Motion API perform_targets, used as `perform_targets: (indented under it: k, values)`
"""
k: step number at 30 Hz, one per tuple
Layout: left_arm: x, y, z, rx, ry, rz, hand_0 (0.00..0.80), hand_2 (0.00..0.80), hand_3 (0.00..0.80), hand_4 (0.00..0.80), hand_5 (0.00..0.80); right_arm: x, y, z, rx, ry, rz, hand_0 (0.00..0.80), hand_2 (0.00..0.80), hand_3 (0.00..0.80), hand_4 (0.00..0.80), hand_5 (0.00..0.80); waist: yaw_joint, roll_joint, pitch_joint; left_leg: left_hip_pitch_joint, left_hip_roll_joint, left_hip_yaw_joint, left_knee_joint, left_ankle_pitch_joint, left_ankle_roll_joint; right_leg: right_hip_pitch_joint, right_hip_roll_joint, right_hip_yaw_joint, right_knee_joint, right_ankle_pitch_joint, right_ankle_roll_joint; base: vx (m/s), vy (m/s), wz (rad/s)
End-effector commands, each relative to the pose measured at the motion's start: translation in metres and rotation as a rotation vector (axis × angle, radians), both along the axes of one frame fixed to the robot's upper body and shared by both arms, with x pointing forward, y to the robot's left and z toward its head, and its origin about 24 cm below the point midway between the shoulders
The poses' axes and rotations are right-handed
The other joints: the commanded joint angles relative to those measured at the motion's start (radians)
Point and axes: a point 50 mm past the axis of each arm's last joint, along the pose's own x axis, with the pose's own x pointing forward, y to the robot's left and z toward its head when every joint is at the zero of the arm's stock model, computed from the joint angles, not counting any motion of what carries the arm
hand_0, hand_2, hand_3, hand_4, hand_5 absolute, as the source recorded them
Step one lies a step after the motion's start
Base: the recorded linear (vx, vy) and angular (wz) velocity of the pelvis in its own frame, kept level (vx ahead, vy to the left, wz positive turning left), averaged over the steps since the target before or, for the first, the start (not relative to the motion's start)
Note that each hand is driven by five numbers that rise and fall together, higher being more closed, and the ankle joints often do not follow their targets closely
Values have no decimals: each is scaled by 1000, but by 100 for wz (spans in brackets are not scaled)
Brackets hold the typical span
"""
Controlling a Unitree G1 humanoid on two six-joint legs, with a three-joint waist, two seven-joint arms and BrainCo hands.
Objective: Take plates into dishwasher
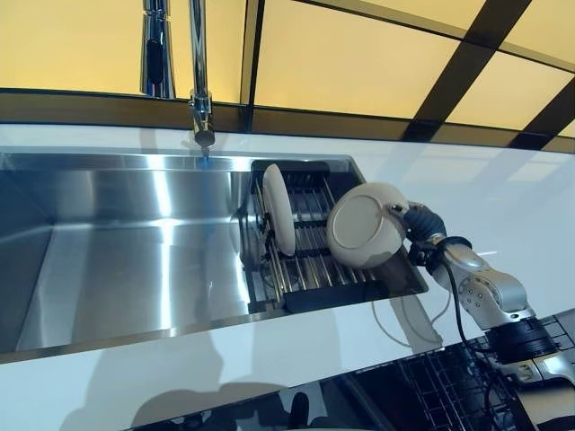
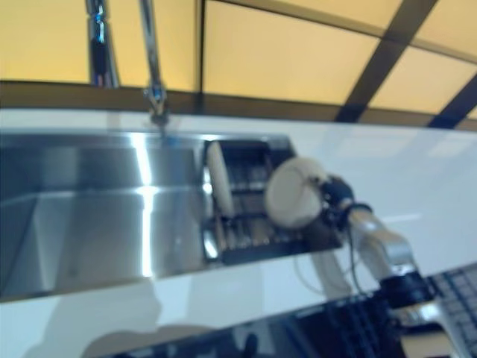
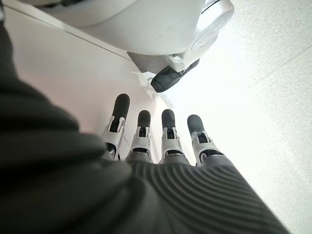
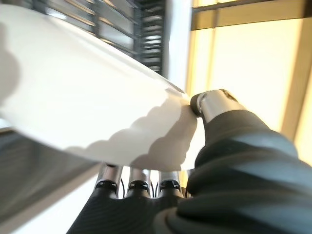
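White countertop [image 1: 503, 193] surrounds a steel sink [image 1: 117, 260], no readable writing anywhere. Right hand [image 1: 415, 232] pinches a cream plate [image 1: 362, 229] above the drying rack [image 1: 310, 260], where another plate [image 1: 278, 208] stands upright. Left hand [image 3: 161, 141] has straight, relaxed fingers, holding nothing.

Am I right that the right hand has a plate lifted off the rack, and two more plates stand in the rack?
Not quite. The right hand holds a plate above the rack, but only one other plate stands there, as the left eye view shows.
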Motion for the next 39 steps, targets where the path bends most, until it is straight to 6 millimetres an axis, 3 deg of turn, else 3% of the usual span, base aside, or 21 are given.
perform_targets:
  k: [1, 12, 18, 24, 30, 35, 39]
  values:
    - [50, -15, 8, -12, -118, -143, 0, 0, 0, 0, 0, 4, -11, 96, -17, -388, -37, 800, 800, 800, 800, 800, -14, 85, 16, -10, -116, 24, 11, -86, 152, -7, 77, 1, 136, -108, 15, 0, 0, 0]
    - [48, -19, 7, -16, -120, -166, 0, 0, 0, 0, 0, -9, -15, 134, -8, -624, -59, 800, 800, 800, 800, 800, -12, 86, 17, -15, -121, 21, 21, -94, 159, -15, 71, 0, 153, -107, 21, 0, 0, 0]
    - [46, -20, 6, -25, -117, -175, 0, 0, 0, 0, 0, -19, -27, 150, 1, -709, -134, 800, 800, 800, 800, 800, -18, 88, 17, -15, -125, 25, 27, -100, 165, -22, 67, 6, 164, -100, 27, -6, 50, -1]
    - [44, -18, 7, -24, -111, -181, 0, 0, 0, 0, 0, -26, -50, 156, 3, -764, -267, 800, 800, 800, 800, 800, -32, 84, 19, -15, -127, 39, 32, -104, 172, -39, 67, 16, 181, -84, 38, -18, 68, -10]
    - [38, -12, 7, -12, -75, -189, 0, 0, 0, 0, 0, -40, -90, 151, -28, -740, -413, 800, 800, 800, 800, 800, -67, 71, 23, 2, -117, 75, 23, -104, 168, -72, 63, 15, 183, -35, 63, 2, 59, -44]
    - [44, -1, 13, 19, -86, -160, 0, 0, 0, 0, 0, -53, -118, 144, -26, -726, -509, 800, 800, 800, 800, 800, -100, 63, 37, 14, -94, 122, 10, -103, 162, -125, 33, 6, 183, 24, 78, -57, -32, -45]
    - [53, 3, 18, 28, -102, -146, 0, 0, 0, 0, 0, -67, -141, 136, -23, -707, -586, 800, 800, 800, 800, 800, -111, 73, 38, -1, -72, 160, 13, -98, 160, -102, 6, -3, 191, 8, 74, -81, -87, -81]
